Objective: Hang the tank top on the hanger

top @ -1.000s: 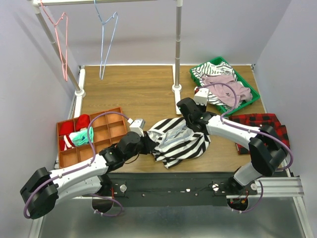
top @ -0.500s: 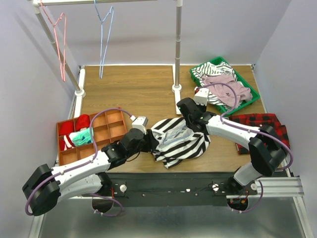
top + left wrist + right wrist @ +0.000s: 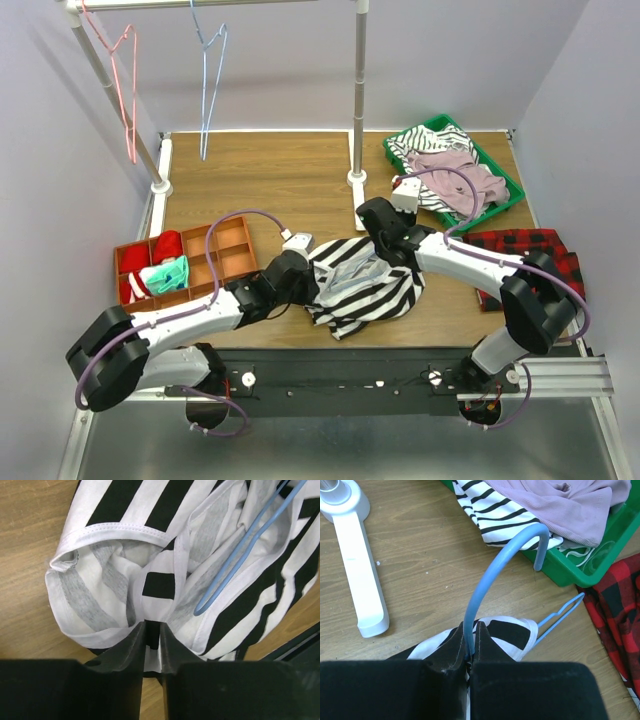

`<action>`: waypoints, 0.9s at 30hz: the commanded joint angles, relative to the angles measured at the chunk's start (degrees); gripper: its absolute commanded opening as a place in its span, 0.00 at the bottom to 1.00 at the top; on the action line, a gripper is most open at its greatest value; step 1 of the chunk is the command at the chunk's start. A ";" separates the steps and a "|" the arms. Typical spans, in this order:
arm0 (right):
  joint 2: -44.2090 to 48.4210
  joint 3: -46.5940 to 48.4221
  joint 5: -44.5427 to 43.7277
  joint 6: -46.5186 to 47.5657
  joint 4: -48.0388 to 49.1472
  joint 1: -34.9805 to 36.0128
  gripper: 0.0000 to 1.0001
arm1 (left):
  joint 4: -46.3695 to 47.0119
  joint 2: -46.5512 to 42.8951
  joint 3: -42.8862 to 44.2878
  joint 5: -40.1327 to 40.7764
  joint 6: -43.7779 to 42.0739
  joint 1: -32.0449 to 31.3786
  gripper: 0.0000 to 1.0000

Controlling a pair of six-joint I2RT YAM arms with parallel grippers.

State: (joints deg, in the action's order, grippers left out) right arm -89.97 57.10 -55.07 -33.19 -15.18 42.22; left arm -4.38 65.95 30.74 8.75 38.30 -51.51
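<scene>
Striped tank top (image 3: pixel 365 285) covers most of the hanger (image 3: pixel 479 582), clamped by the right hand (image 3: pixel 470 637); left hand (image 3: pixel 152 630) pinches the fabric.

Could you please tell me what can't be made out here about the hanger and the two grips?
- Left wrist: the hanger runs off the top edge; its hook is cut off.
- Right wrist: below the hook, the hanger is partly hidden by the right fingers and the tank top.
- Top view: the tank top and right arm cover part of that hanger; the left fingers are too dark and small to read.
</scene>
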 commanded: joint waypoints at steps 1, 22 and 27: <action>-2.14 0.20 2.07 -5.57 -1.96 0.06 0.01 | -1.59 1.20 2.04 -1.98 -1.30 -0.35 0.18; -3.36 15.40 0.67 -6.80 -7.22 0.06 0.01 | -1.34 -10.05 7.05 -1.11 13.72 -0.44 0.00; -3.63 20.67 -1.01 -7.50 -9.69 0.32 0.01 | 1.39 -12.07 6.96 1.61 17.94 -0.35 0.01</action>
State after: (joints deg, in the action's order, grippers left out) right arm -92.73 73.12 -54.54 -37.63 -21.61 42.17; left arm -7.14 56.49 36.93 7.88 51.11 -51.51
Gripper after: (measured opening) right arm 0.101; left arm 0.008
